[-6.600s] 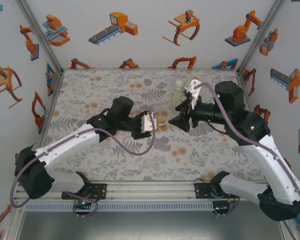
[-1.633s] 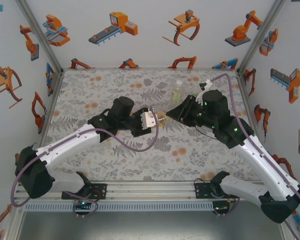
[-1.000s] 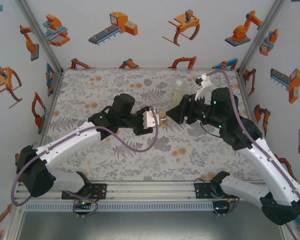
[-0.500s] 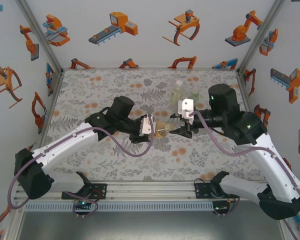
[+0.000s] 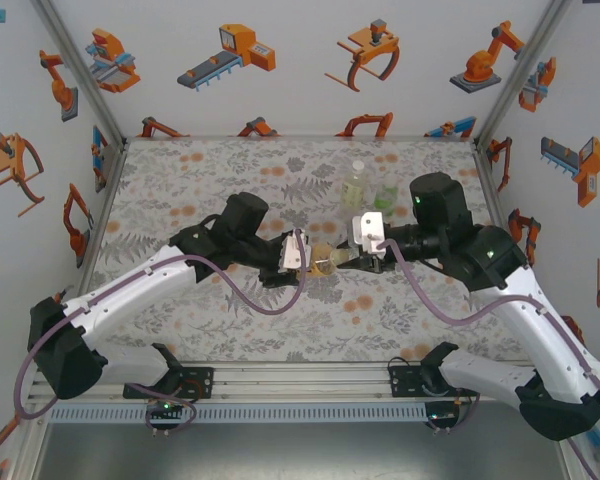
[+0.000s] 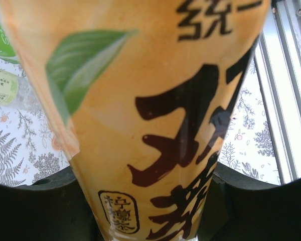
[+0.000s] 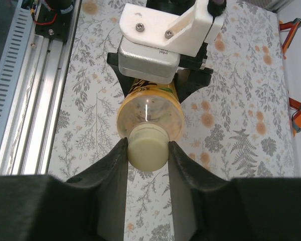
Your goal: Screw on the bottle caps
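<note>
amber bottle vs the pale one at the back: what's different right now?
Pose: the amber bottle is tipped over, neck toward the right tool; the pale bottle stands upright.
Support: the amber bottle is clamped in the left tool, with the right tool pinching its cap; the pale bottle sits free on the table.
Contents: amber against pale yellowish.
Shared: both small clear plastic bottles.

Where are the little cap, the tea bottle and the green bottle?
pale yellow cap (image 7: 148, 146): right wrist view, its middle.
amber bottle (image 7: 149, 111): right wrist view, clear shoulder.
green bottle (image 5: 386, 197): top external view, body.
</note>
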### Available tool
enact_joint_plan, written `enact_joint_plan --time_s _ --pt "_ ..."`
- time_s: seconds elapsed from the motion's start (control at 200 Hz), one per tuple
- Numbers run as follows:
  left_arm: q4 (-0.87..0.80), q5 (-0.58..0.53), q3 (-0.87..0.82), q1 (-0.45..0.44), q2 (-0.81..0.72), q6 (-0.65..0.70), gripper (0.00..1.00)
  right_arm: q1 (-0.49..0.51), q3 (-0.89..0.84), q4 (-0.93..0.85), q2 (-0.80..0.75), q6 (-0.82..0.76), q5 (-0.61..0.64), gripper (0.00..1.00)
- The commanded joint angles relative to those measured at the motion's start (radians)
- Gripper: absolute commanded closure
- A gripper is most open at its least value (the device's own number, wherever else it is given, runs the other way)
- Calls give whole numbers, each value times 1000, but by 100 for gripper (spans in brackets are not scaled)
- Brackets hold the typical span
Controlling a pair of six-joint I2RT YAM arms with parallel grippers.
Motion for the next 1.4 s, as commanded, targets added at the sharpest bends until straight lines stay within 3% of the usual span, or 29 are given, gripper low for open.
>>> enact_joint_plan --time_s 0.0,0.115,0.205,0.31,0.496,0.601,0.696,0.916,1.047,1.102,1.397 --pt "12 24 10 -4 -33 -9 100 11 -20 54 -9 17 -25 79" --pt "22 -6 10 -4 -31 -21 100 11 -66 160 -24 192 16 100" --pt "48 -46 4 -5 -34 -35 100 11 -127 280 -39 476 117 100" --pt "102 -100 -15 -6 -37 -50 100 11 -203 420 -63 909 324 100" --pt "186 -212 -24 -5 -22 -73 100 11 -295 426 -85 1680 642 100" --pt "224 -261 -23 -5 -5 -84 100 9 -362 380 -93 2099 683 100" --pt "223 -270 -13 -4 14 -74 100 9 -430 479 -79 2264 626 100" --pt "191 -259 8 3 25 -56 100 12 -366 425 -66 2128 670 99" --pt "168 -238 18 6 25 -45 100 11 -287 424 -56 1890 663 54" --pt "158 -222 18 7 21 -42 100 11 -252 427 -49 1773 634 44" --pt "31 -54 27 36 -27 -2 100 11 -145 422 -85 992 365 40"
